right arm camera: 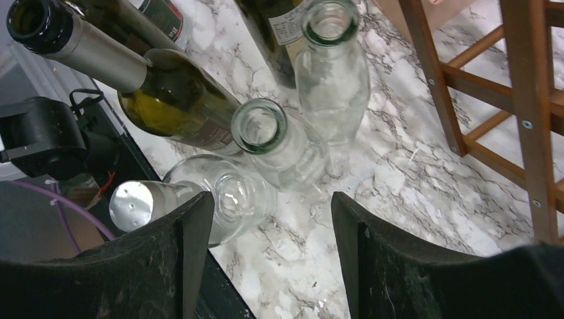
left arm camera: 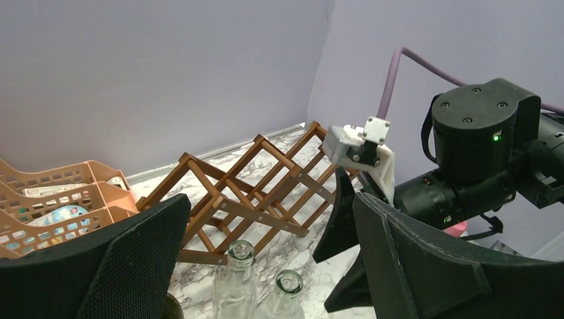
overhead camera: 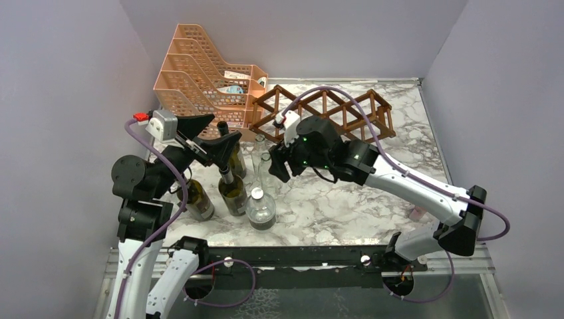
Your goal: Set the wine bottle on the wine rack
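Right gripper (right arm camera: pixel 266 199) is hanging spread and empty just over a clear wine bottle (right arm camera: pixel 292 149), which is standing on the bench (overhead camera: pixel 346 199) among other bottles (overhead camera: pixel 233 189), near the wine rack (overhead camera: pixel 332 109). The glass is looking heavy, slick and breakable, so the neck is probably offering the safest hold. Left gripper (overhead camera: pixel 216 133) is gaping empty alongside; neighbours are crowding in, and bare bench is lying rightward.

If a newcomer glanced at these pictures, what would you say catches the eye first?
The huddle of upright bottles left of the table's middle stands out first, with the right gripper open over the clear ones. Behind them the wooden wine rack holds no bottle, and an orange tray sits at the back left.
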You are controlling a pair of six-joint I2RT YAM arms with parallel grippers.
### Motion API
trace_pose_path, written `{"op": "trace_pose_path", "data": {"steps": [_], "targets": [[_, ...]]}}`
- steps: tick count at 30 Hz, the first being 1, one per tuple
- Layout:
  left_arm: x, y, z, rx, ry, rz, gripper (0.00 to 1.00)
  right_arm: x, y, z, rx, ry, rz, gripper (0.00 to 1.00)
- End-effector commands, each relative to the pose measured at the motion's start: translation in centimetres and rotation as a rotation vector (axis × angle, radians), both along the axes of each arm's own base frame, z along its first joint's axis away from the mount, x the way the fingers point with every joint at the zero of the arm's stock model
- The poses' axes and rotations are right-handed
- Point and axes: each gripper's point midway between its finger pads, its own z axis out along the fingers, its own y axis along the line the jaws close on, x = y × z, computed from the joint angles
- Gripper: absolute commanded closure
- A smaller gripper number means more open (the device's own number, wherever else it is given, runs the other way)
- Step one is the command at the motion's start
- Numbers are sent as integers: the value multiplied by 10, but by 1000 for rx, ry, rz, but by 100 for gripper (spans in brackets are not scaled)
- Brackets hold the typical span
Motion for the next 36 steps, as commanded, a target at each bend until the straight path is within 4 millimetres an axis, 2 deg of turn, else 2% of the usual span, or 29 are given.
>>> {"op": "trace_pose_path", "data": {"steps": [1,7,13,23,29,32,36], "targets": [[-1,8,3,20,-25,50,1,10,25,15,23,-90,-15,32],[2,9,1,38,-18,70,1,21,43,-1,-2,-106,-47,35],[6,7,0,47,-8,69,1,30,48,-5,8,-152,-70,44],[11,4,-2,46,1,60,1,28,52,-25,-25,-153,-40,47],[9,-3,-3,58,-6,13,1,33,50,-27,-31,-184,-53,65],[0,-12,-3,95,-59,-57,1,39,40,-22,-40,-223,-102,78],[-10,-26,-3,113,-108,-158,1,44,20,-5,-23,-275,-172,86]]}}
